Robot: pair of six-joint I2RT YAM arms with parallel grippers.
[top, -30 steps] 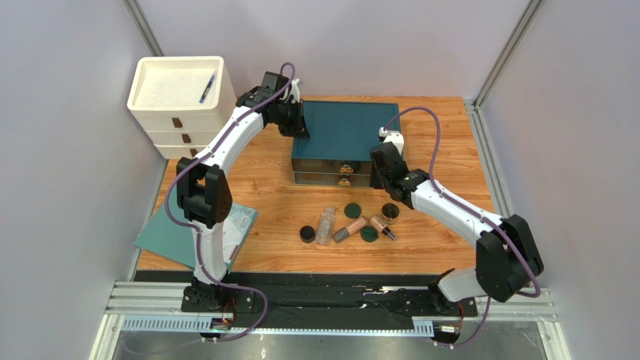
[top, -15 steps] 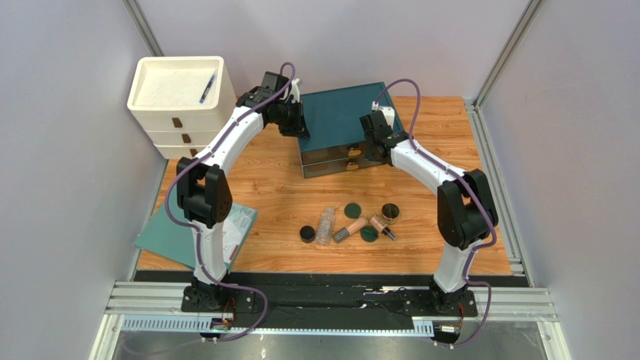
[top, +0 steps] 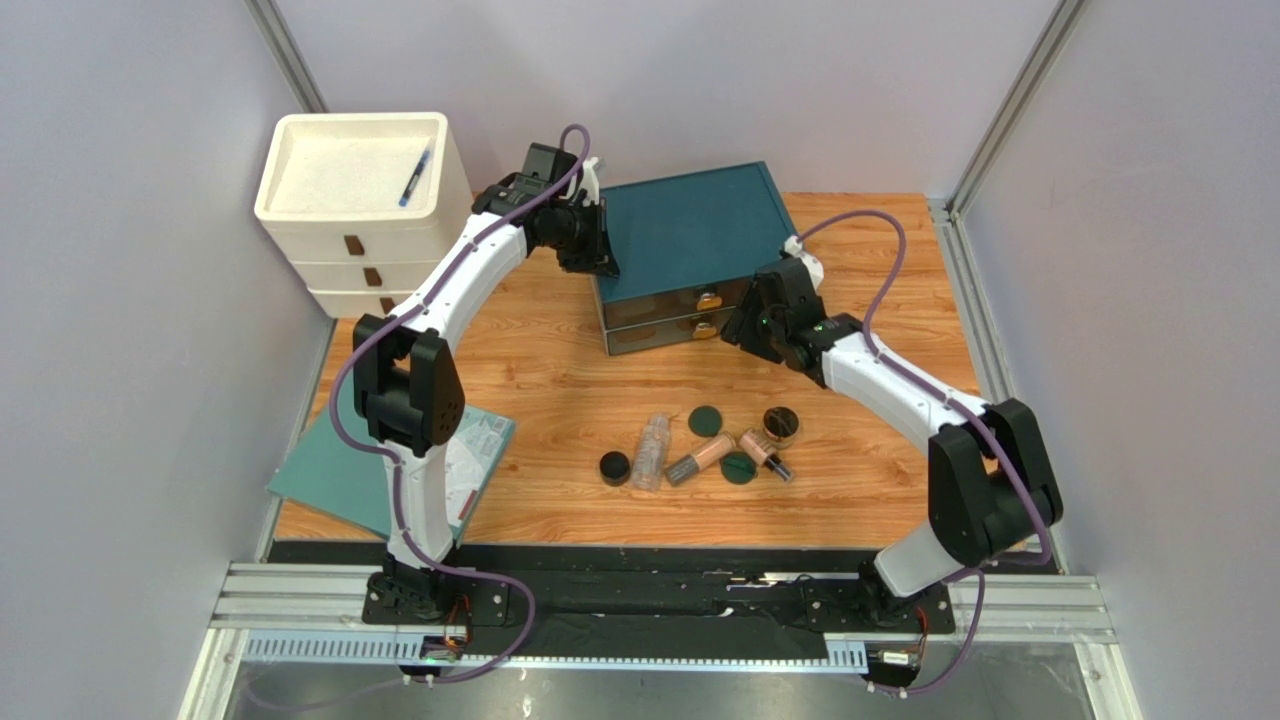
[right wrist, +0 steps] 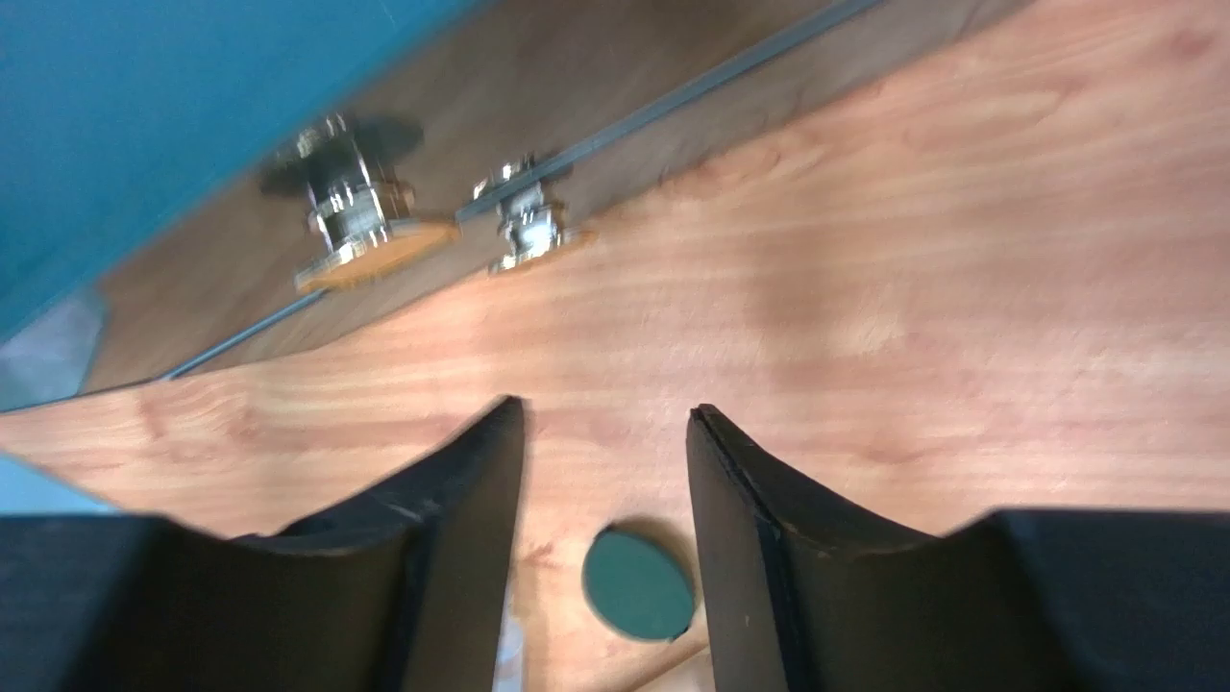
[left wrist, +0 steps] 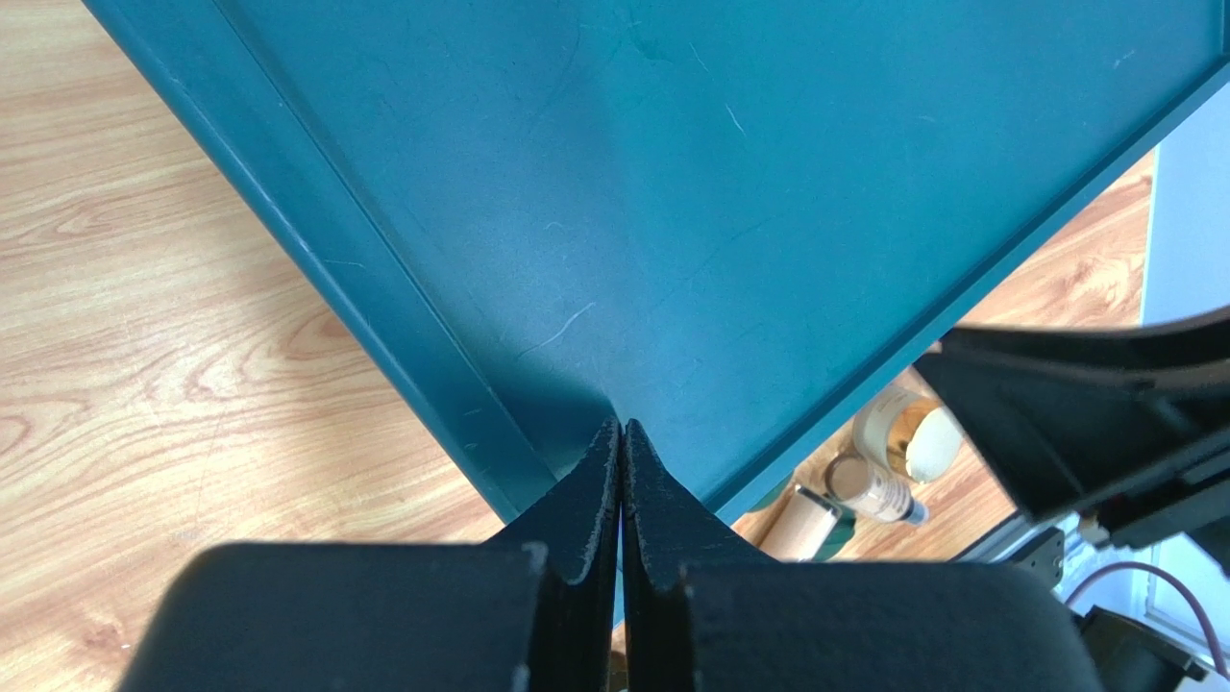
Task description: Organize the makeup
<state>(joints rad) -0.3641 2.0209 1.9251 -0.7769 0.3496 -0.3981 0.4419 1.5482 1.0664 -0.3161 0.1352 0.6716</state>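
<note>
The makeup lies in a cluster on the wooden table: a black round jar, a clear bottle, two tan tubes, two dark green discs and a gold-rimmed compact. Behind it stands a teal drawer box, turned askew. My left gripper is shut, its tips at the box top's left edge. My right gripper hangs open and empty before the drawer fronts, near their gold knobs. A green disc shows beyond its fingers.
A white three-drawer unit stands at the back left with a blue pen in its top tray. A teal booklet lies at the table's left edge by the left arm. Walls and frame posts enclose the table.
The teal box has swung askew. The right gripper went up to the box's right edge, then came back down in front of the drawers, and its jaws have opened. The left gripper stays shut in place.
</note>
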